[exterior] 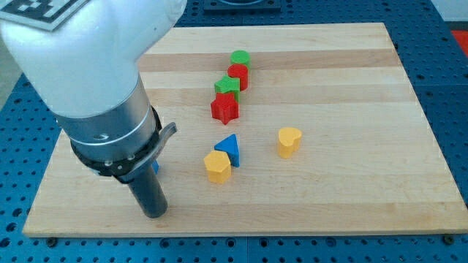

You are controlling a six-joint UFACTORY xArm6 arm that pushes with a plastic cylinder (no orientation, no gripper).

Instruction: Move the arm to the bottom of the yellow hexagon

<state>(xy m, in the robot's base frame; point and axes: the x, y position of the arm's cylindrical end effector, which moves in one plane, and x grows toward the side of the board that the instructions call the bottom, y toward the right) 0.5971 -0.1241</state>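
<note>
One light, rigid yellow hexagon (pixel 217 166) likely slides easily; my tip (pixel 154 213), a gripperless rod, sits left of it.

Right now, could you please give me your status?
My tip at the view's lower left, touching nothing. Yellow hexagon to its right, against the blue triangle. Path clear.
</note>
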